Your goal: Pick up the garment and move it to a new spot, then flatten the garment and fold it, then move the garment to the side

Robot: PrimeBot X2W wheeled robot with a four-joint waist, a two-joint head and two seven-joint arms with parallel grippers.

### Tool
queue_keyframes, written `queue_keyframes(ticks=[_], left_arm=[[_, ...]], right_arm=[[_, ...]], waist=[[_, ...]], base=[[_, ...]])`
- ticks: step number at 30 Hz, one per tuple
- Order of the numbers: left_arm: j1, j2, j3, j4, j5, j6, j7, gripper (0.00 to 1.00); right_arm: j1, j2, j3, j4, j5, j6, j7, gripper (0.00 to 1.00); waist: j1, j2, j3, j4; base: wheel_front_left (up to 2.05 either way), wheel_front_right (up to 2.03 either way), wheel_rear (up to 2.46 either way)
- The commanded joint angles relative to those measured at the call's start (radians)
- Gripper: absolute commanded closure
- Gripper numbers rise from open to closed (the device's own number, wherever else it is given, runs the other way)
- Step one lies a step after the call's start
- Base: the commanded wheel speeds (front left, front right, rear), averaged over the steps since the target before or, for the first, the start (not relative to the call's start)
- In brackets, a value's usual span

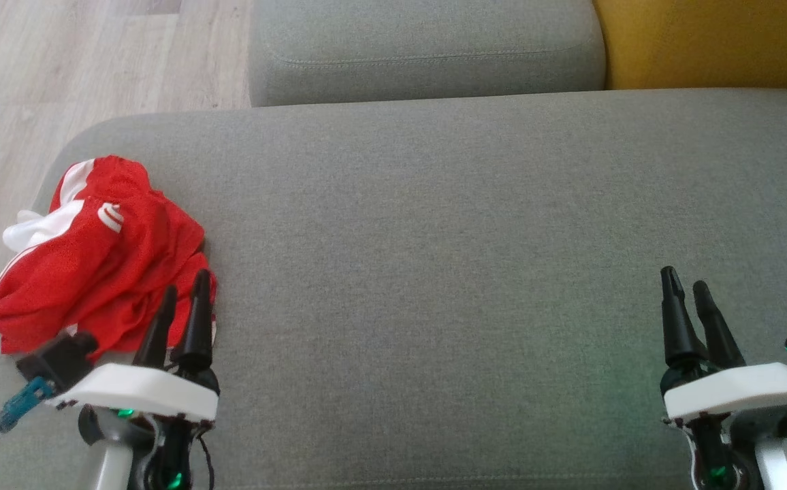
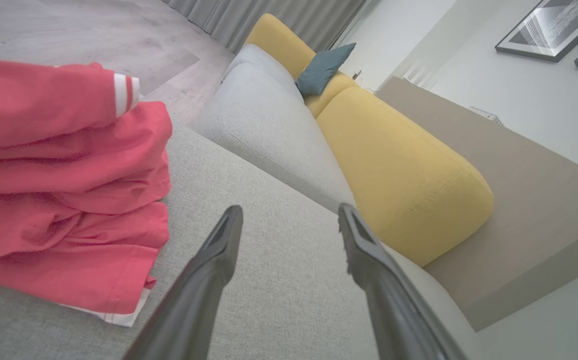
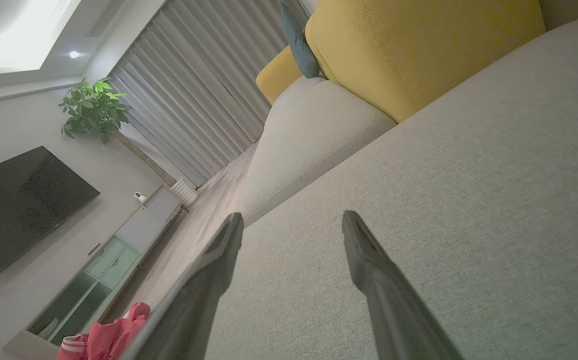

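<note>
Left gripper [image 1: 186, 282] sat nearest, at the near left of the grey seat [image 1: 434, 238], fingers spread apart, nothing between them. Right gripper [image 1: 683, 279] was at the near right, well apart from it, fingers also spread and empty, hovering over bare seat fabric.

Garment [image 1: 101, 252]: red with white stripes and trim, crumpled in a heap on the seat's left end, close to the rounded left edge. It lay just left of the left gripper's fingers. In the wrist view it sat beside them, and no contact was visible. Some white fabric stuck out on its left side.

Far side: a grey cushion [image 1: 427, 47] touching the seat, and a yellow cushion [image 1: 707, 41] to its right. A teal pillow [image 2: 324, 70] leaned on the yellow one. Pale wood floor [image 1: 60, 68] lay to the far left. Across the room were a TV [image 3: 19, 210], a plant [image 3: 94, 105] and grey curtains [image 3: 204, 90].
</note>
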Motion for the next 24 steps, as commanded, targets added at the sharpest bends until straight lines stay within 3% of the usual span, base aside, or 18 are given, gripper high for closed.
queue_keyframes(ticks=[1,24], left_arm=[[-0.056,0.019,0.011,-0.040,0.028,0.004,-0.013,0.00],[-0.029,0.043,-0.026,-0.014,0.304,0.046,-0.080,0.00]], right_arm=[[-0.024,-0.013,0.015,-0.045,-0.028,0.002,-0.014,0.00],[0.015,0.008,0.021,-0.047,-0.319,0.003,-0.062,0.00]], waist=[[0.0000,0.0000,0.000,0.000],[0.0000,0.0000,-0.010,0.006]], base=[[0.00,0.00,0.00],[0.00,0.00,0.00]])
